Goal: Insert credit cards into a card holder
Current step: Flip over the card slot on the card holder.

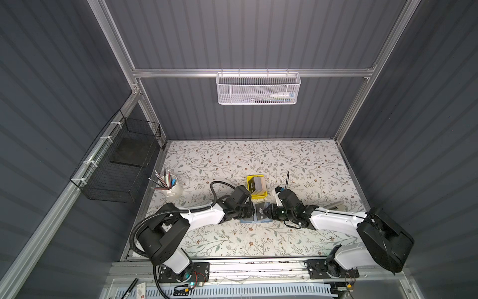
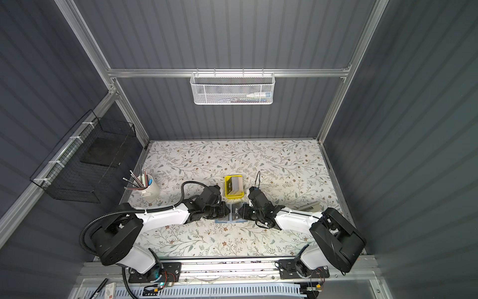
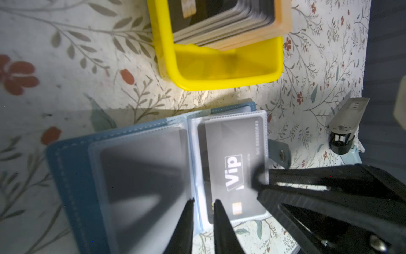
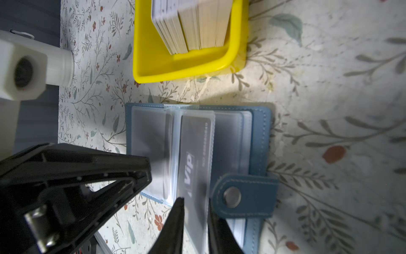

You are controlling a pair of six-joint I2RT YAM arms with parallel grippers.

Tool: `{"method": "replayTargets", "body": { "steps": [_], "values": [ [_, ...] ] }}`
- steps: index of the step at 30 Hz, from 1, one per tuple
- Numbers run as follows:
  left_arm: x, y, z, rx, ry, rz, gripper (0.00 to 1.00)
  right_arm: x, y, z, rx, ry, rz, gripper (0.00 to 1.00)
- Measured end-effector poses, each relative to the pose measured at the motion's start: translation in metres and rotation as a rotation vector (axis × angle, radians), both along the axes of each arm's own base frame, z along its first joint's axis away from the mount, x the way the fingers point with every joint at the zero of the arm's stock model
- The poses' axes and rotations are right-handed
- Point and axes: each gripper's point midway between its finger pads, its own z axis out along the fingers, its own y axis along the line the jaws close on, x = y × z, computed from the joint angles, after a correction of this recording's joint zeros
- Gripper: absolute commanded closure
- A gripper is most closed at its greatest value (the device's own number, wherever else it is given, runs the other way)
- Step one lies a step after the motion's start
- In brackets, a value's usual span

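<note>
- At the middle of the floral desk, between the two arms, the card holder lies open, blue cover down and clear sleeves facing up.
- One credit card (black, with white "Vip" lettering) sits inside a clear sleeve on the page nearer the right arm.
- The sleeve on the opposite page looks dark too, but it is too blurred to tell what it holds.
- The left tool hovers over the fold between the pages. Its tips are a little apart, with nothing gripped between them.
- The right tool is at the outer edge of the sleeve holding the card, with a tip on either side of that edge. I cannot tell whether it is clenched on the sleeve or only resting there.
- The snap strap lies across the cover just beside the right tool, metal stud up.
- The yellow tray stands just beyond the card holder without touching it. A stack of credit cards leans on edge inside.
- A white cup of pens stands well apart at the desk's left edge.
</note>
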Motion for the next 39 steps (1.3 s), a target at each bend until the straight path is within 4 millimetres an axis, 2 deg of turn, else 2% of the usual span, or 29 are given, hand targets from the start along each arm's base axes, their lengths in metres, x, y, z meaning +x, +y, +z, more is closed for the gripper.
{"method": "replayTargets", "body": {
  "steps": [6, 11, 16, 21, 27, 34, 39],
  "values": [
    [0.010, 0.005, 0.028, -0.049, -0.054, 0.015, 0.73, 0.003, 0.011, 0.012, 0.003, -0.026, 0.022, 0.76],
    [0.021, 0.015, 0.055, -0.096, -0.120, 0.043, 0.71, 0.006, 0.029, 0.025, 0.009, -0.061, 0.060, 0.76],
    [0.032, 0.032, 0.074, -0.124, -0.165, 0.094, 0.72, 0.004, 0.044, 0.022, -0.002, -0.061, 0.099, 0.75],
    [0.035, 0.046, 0.078, -0.111, -0.197, 0.142, 0.70, -0.006, 0.053, 0.013, -0.005, -0.037, 0.143, 0.75],
    [0.033, 0.053, 0.080, -0.110, -0.203, 0.171, 0.70, -0.011, 0.065, 0.012, 0.025, -0.021, 0.188, 0.74],
    [0.029, 0.054, 0.072, -0.112, -0.183, 0.175, 0.73, -0.016, 0.067, 0.018, 0.032, -0.034, 0.231, 0.59],
    [0.029, 0.047, 0.065, -0.129, -0.165, 0.150, 0.73, -0.014, 0.066, 0.030, 0.041, -0.069, 0.229, 0.57]
  ]
}}
